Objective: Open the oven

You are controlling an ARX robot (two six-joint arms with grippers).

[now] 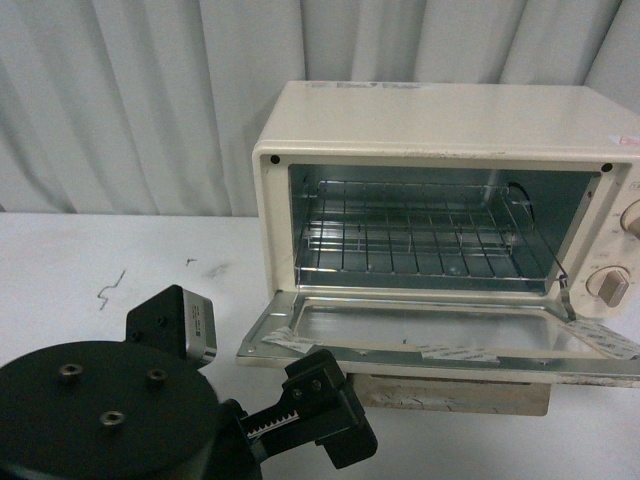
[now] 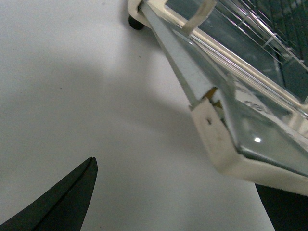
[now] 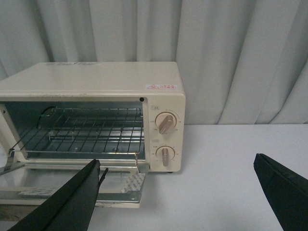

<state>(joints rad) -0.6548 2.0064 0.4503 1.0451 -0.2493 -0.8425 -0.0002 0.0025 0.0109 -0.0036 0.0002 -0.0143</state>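
- Cream-white boxy toaster oven (image 1: 440,125) stands on the white table (image 1: 80,260) before a pale pleated curtain (image 1: 130,100). Its glass-windowed door (image 1: 430,335) is lowered most of the way and the wire rack (image 1: 420,235) is exposed.
- Only the front view shows the left gripper (image 1: 318,400) from outside, just before the door's left corner.
- The left wrist view shows its black fingers (image 2: 62,202) spread wide, with the door's beige handle end (image 2: 216,144) between them.
- The right wrist view shows both beige knobs (image 3: 166,123) whole, and the right gripper (image 3: 177,161) parted, holding nothing.
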